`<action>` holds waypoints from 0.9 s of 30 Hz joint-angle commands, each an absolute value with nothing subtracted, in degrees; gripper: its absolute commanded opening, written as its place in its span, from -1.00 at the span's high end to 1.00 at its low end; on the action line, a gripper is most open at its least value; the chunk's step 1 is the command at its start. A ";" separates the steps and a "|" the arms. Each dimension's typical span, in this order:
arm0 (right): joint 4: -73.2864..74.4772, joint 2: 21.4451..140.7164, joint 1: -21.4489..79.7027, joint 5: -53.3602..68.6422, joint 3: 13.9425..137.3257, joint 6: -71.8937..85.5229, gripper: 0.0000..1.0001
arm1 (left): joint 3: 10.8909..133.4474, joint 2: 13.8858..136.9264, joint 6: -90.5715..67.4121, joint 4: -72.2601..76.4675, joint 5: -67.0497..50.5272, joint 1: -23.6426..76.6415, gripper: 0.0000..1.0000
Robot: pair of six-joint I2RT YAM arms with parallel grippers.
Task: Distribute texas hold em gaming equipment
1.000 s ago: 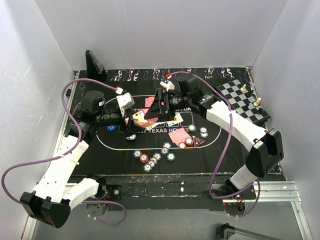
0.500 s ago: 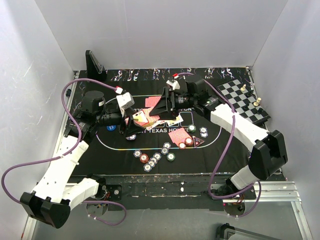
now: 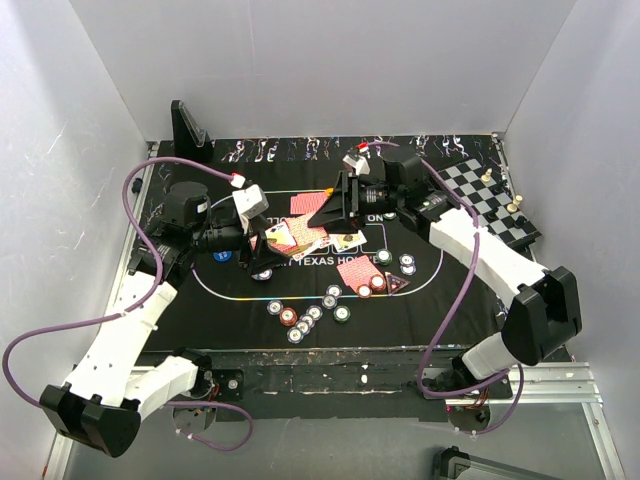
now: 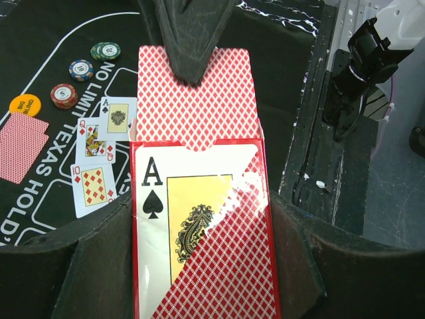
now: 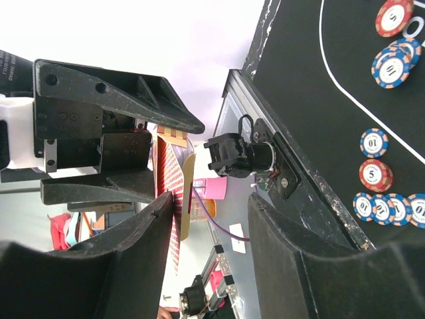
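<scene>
My left gripper [image 4: 199, 222] is shut on a red card box [image 4: 219, 259] printed with an ace of spades, held above the mat [image 3: 262, 240]. Red-backed playing cards [image 4: 196, 106] stick out of its open top. My right gripper [image 3: 320, 220] is open at that end of the deck; one finger [image 4: 192, 40] lies over the top card. In the right wrist view the deck's edge [image 5: 174, 179] sits against the left finger, with the jaws [image 5: 212, 199] part open. Three face-up cards [image 4: 96, 156] lie on the mat beside a face-down card [image 4: 23, 146] and the yellow button [image 4: 24, 105].
Poker chips lie in a cluster [image 3: 310, 315] near the front of the black mat [image 3: 230, 300], others at the right [image 3: 395, 262]. Face-down cards lie on the mat [image 3: 357, 272] [image 3: 303, 203]. A chessboard [image 3: 485, 200] stands at the back right, a black stand [image 3: 188, 125] at the back left.
My right arm has drawn back to the right, its fingers now only at the deck's far end. The left arm holds the card box still.
</scene>
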State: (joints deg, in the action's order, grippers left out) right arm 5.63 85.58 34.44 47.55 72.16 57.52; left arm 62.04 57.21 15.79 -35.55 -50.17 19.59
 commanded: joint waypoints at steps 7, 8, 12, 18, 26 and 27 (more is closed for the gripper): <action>9.06 80.60 31.64 46.49 74.09 54.23 -0.37 | 63.28 54.93 15.73 -33.31 -52.21 19.34 1.00; 8.53 80.51 31.81 46.58 74.18 54.66 -0.43 | 63.37 54.93 15.73 -33.40 -52.12 19.34 1.00; 6.07 80.59 33.39 46.41 74.09 55.89 -0.56 | 63.19 55.02 15.73 -33.40 -52.12 19.34 1.00; 4.75 83.05 36.47 46.14 75.67 56.95 -0.57 | 63.46 55.28 15.73 -33.40 -52.29 19.34 1.00; 5.88 84.29 36.91 45.88 75.85 57.92 -0.29 | 63.37 54.93 15.73 -33.49 -51.60 19.34 1.00; 6.24 84.20 36.83 45.88 75.85 57.83 -0.25 | 63.37 54.93 15.65 -33.40 -51.50 19.34 1.00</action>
